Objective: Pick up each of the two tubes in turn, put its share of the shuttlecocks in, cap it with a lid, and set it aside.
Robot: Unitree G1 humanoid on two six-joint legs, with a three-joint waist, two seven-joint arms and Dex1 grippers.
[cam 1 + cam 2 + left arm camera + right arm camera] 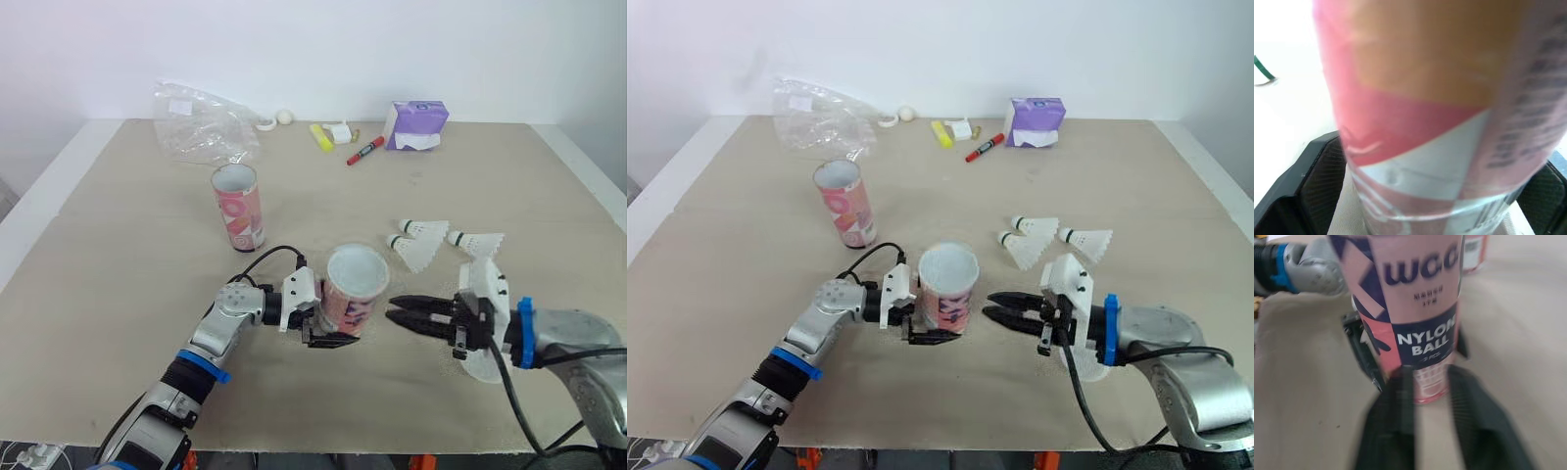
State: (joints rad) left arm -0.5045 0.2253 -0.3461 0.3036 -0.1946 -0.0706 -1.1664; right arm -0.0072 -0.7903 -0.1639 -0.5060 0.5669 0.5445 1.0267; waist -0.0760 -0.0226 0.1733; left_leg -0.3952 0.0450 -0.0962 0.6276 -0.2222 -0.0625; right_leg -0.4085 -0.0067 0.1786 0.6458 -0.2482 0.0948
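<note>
Left gripper is clamped on the lower part of the pink printed cardboard tube, which stands upright and open-topped near the front edge of the beige table. My left wrist view confirms black fingers on either side of it. I see the right gripper pointing at the tube from just beside it, slightly parted and empty; its wrist view reads "NYLON BALL". Three white shuttlecocks lie behind that gripper. A second pink tube stands well apart.
</note>
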